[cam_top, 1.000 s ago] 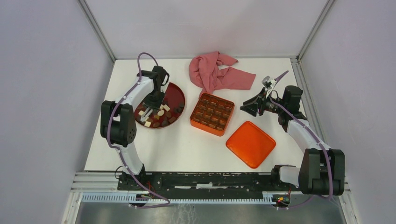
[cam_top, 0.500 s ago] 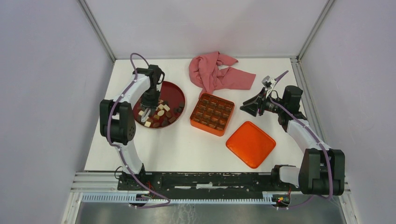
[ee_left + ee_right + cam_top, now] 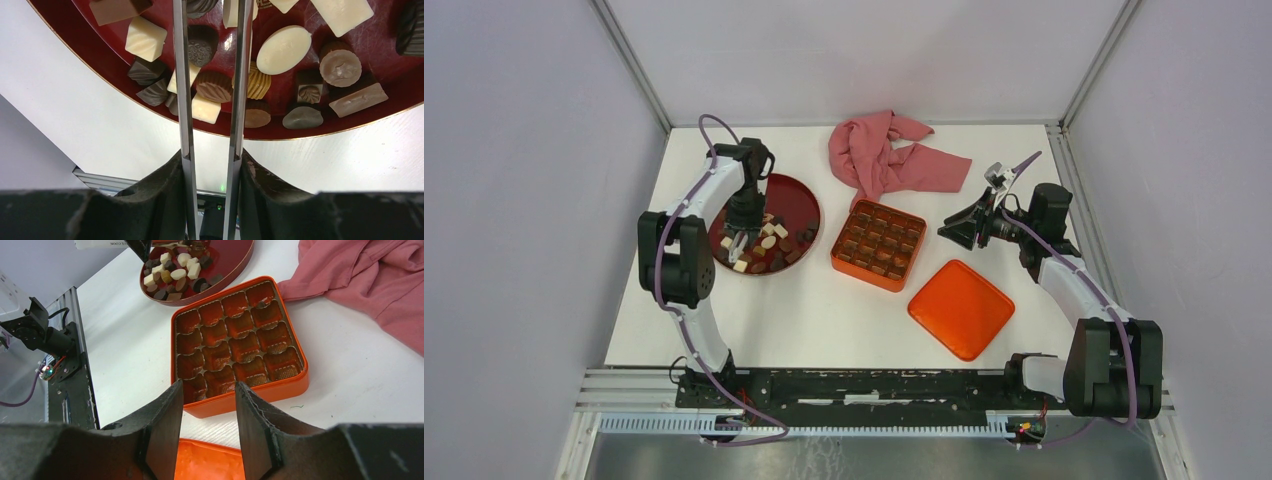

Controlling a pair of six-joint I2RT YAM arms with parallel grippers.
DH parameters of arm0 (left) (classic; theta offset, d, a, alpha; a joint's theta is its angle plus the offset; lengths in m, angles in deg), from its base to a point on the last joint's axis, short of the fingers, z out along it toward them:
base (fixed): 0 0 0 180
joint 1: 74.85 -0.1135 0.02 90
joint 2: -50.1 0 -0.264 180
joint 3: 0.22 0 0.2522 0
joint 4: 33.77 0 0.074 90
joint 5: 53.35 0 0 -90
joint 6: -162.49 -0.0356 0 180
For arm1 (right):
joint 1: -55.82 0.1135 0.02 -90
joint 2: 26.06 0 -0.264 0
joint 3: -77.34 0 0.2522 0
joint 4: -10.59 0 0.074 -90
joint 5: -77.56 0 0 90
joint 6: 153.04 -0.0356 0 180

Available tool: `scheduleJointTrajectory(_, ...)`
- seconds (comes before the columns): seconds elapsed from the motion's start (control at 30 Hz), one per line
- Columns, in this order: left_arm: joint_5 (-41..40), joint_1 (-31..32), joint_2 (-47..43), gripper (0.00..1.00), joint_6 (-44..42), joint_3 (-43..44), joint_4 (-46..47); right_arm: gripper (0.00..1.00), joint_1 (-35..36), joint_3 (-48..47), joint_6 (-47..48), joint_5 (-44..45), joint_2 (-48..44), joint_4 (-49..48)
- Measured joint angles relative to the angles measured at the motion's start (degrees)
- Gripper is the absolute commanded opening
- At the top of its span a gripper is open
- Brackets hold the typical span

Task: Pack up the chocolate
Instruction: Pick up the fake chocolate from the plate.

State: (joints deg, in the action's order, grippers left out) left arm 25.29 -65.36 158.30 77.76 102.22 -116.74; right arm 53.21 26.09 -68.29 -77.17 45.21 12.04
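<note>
The left claw (image 3: 737,243) is hovering over the plate (image 3: 796,195), jaws narrowly apart; whether it is gripping anything is unclear. The right claw (image 3: 208,387) is gaping, empty, beside the tin (image 3: 295,385).

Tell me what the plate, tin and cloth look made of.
Plate: glossy dark red, likely lacquer or plastic; it mirrors light and has a thin gold edge line.
Tin: orange painted metal or plastic, cannot tell which; thin smooth walls, satin sheen.
Cloth: soft pink fabric, matte, crumpled in folds.
</note>
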Motion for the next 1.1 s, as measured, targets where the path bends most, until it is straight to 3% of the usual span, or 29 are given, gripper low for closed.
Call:
scheduleJointTrajectory(0.43, 0.0, 0.0, -0.1, 0.39, 1.2, -1.0, -1.0, 0.48, 0.0, -0.2, 0.0, -0.7, 0.0, 0.0)
scheduleJointTrajectory(0.67, 0.2, 0.0, -0.2, 0.03, 1.4, -1.0, -1.0, 0.48, 0.0, -0.2, 0.0, -0.8, 0.0, 0.0)
scheduleJointTrajectory(1.1, 3.5, 0.0, -1.2, 0.02, 1.4, -1.0, 0.5, 0.48, 0.0, -0.2, 0.0, -0.8, 0.0, 0.0)
